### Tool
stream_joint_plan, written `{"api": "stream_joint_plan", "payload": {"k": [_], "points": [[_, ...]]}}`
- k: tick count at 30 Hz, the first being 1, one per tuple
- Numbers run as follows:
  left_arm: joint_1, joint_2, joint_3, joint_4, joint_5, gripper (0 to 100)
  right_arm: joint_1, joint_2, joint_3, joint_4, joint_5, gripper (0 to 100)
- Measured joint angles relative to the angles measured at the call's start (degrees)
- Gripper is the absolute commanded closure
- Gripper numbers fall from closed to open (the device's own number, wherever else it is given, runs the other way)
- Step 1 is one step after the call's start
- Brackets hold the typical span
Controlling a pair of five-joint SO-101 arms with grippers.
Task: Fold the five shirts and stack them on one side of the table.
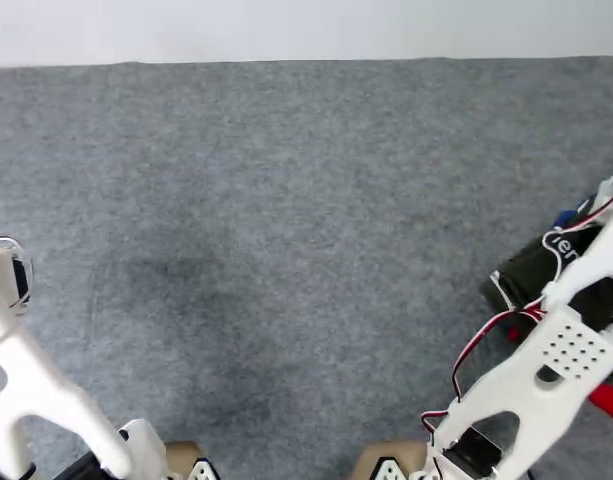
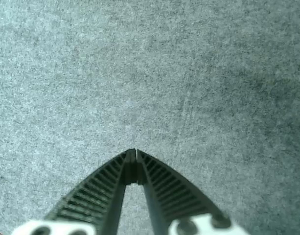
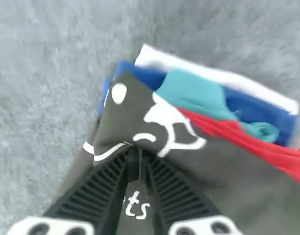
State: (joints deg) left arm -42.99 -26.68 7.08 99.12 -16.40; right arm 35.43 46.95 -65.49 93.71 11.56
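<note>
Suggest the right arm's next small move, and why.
Probably open the right hand and lift clear. Its tips sit closed at the dark shirt, which already lies on top of the red shirt, teal shirt, blue shirt and white shirt. Whether cloth is pinched, I cannot tell.

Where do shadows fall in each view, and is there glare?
High view: even light, no glare, one dark patch on the grey mat. Left wrist view: the mat dims to one side of the shut left pincer. Right wrist view: the dark shirt, under the right pincer, shades the mat beside it.
</note>
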Motion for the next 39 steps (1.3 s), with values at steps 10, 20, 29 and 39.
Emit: {"api": "stream_joint_plan", "payload": {"k": [10, 20, 29, 39], "points": [[0.0, 0.0, 0.0, 0.0, 0.0, 99, -1.9, 10.1, -2.1, -8.0, 0.0, 98.8], [0.0, 0.0, 0.0, 0.0, 0.0, 99, -6.0, 11.3, -23.3, 3.9, 0.0, 98.8], [0.0, 0.0, 0.0, 0.0, 0.0, 99, -7.0, 8.1, -20.1, 6.8, 0.0, 98.8], [0.0, 0.0, 0.0, 0.0, 0.0, 99, -7.0, -9.6, 9.2, 6.8, 0.0, 98.8]]}}
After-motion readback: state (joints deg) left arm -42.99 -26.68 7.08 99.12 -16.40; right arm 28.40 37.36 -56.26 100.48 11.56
